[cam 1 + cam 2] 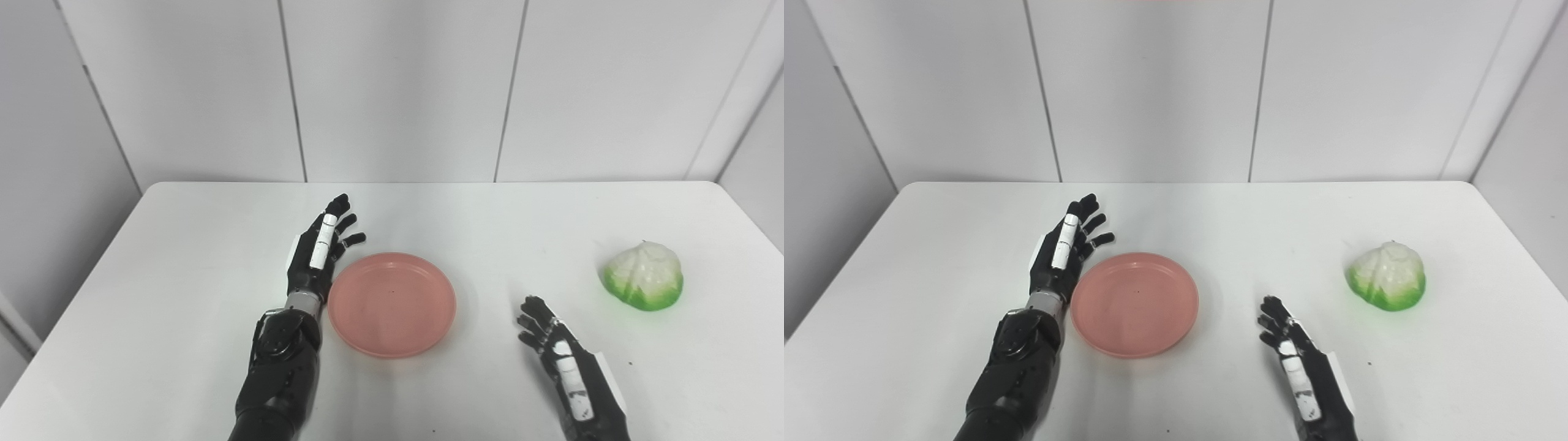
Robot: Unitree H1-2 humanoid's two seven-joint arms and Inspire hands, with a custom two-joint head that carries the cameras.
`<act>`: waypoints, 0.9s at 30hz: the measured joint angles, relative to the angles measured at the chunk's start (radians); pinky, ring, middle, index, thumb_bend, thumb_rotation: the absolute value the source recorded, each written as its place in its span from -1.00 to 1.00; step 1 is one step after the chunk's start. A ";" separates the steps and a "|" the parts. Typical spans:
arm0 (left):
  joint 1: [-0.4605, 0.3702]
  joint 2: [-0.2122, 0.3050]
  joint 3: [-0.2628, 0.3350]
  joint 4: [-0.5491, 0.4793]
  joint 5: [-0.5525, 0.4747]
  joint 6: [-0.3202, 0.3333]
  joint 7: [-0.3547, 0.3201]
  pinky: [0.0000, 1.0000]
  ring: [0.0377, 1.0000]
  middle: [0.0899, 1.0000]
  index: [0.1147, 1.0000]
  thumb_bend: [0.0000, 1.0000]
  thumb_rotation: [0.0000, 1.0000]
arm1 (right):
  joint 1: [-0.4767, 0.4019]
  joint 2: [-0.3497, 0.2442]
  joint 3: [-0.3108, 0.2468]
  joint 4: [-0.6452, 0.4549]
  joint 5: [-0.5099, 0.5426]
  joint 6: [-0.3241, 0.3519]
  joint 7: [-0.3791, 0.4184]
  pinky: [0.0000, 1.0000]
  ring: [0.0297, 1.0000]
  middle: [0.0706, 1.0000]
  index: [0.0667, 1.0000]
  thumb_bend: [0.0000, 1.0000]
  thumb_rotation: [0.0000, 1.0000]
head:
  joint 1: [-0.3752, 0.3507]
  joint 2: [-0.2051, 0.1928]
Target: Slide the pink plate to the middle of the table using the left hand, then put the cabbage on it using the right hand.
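Note:
The pink plate [392, 303] lies flat and empty near the middle of the white table [184, 245]. My left hand [318, 251] is open, fingers stretched forward, its edge right against the plate's left rim. The cabbage [643, 275], white on top and green below, sits on the table at the right. My right hand [554, 343] is open and empty, resting low between the plate and the cabbage, apart from both. The scene repeats in the right eye view: plate [1134, 303], cabbage [1387, 275], left hand [1062, 251], right hand [1295, 355].
Grey panelled walls stand behind and beside the table. The table's far edge [429, 182] runs across the picture behind the hands.

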 measured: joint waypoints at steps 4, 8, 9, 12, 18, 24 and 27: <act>-0.012 0.003 -0.001 0.027 0.000 -0.013 -0.008 0.43 0.77 0.84 0.60 0.65 0.52 | -0.002 0.003 0.016 -0.001 -0.069 0.000 -0.036 0.72 0.75 0.80 1.00 0.77 0.96 | -0.026 -0.009; -0.012 0.011 -0.005 0.028 0.000 -0.013 -0.014 0.46 0.79 0.86 0.63 0.65 0.53 | -0.002 0.001 0.025 -0.077 -0.155 0.003 -0.055 0.70 0.80 0.85 0.99 0.86 0.92 | -0.068 -0.017; -0.012 0.013 -0.007 0.029 0.001 -0.013 -0.016 0.43 0.79 0.86 0.63 0.64 0.53 | -0.004 -0.002 0.026 -0.114 -0.190 0.013 -0.056 0.61 0.77 0.87 0.98 0.85 0.97 | -0.071 -0.017; -0.012 0.021 -0.011 0.036 0.002 -0.014 -0.021 0.46 0.79 0.85 0.62 0.63 0.50 | -0.027 -0.027 0.027 -0.245 -0.353 0.112 -0.051 0.55 0.74 0.91 0.92 0.86 0.91 | -0.112 -0.029; -0.038 0.031 -0.005 0.095 -0.003 -0.034 -0.058 0.44 0.76 0.83 0.61 0.61 0.50 | -0.190 -0.134 -0.008 -0.421 -0.556 0.343 0.066 0.50 0.73 0.89 0.80 0.93 0.79 | -0.169 -0.060; -0.060 0.037 0.002 0.138 -0.005 -0.055 -0.083 0.55 0.80 0.85 0.66 0.64 0.52 | -0.343 -0.273 -0.041 -0.432 -0.646 0.403 0.165 0.37 0.71 0.84 0.79 1.00 0.68 | -0.204 -0.081; -0.067 0.041 0.014 0.155 -0.022 -0.058 -0.095 0.58 0.81 0.84 0.64 0.62 0.47 | -0.399 -0.345 -0.036 -0.430 -0.713 0.446 0.245 0.36 0.76 0.88 0.88 1.00 0.67 | -0.223 -0.095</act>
